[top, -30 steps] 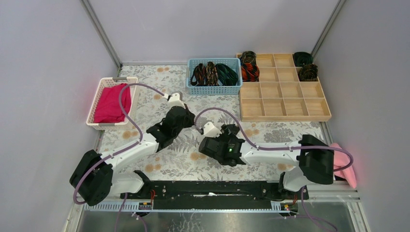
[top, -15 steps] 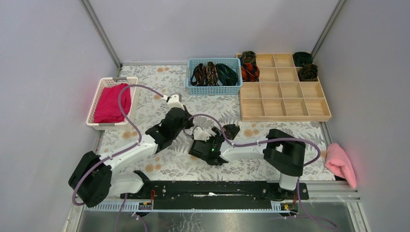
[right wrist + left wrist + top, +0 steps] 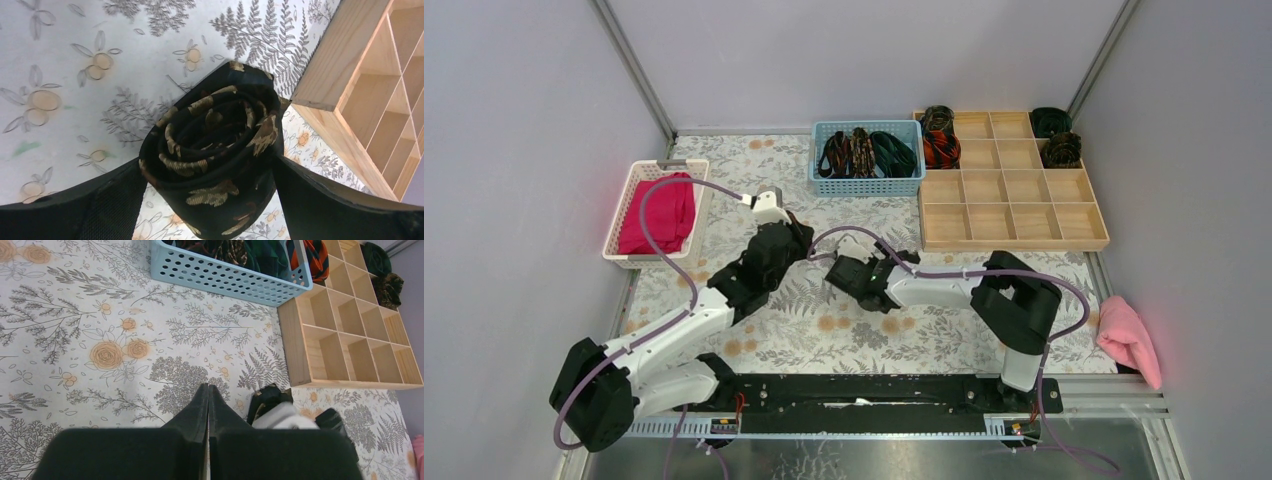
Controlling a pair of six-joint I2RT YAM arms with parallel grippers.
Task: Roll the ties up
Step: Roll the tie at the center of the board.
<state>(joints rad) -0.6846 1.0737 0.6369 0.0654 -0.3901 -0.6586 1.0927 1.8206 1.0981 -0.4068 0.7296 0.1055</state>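
The coiled tie (image 3: pixel 215 160) is seen on the table (image 3: pixel 824 335) near the tray (image 3: pixel 350 75), between the right gripper (image 3: pixel 207 170) jaws, which are wide open; it seems not yet gripped, so this roll is not judged finished. The left gripper (image 3: pixel 208 390) is closed on nothing

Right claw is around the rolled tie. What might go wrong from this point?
The tie roll sits between the wide-spread fingers of the right claw. Whether it is gripped is unclear, so it may slip out or slump. Its loose end pokes out of the coil, so the roll may unwind when moved. The shut left claw hovers close beside, so the arms might bump.
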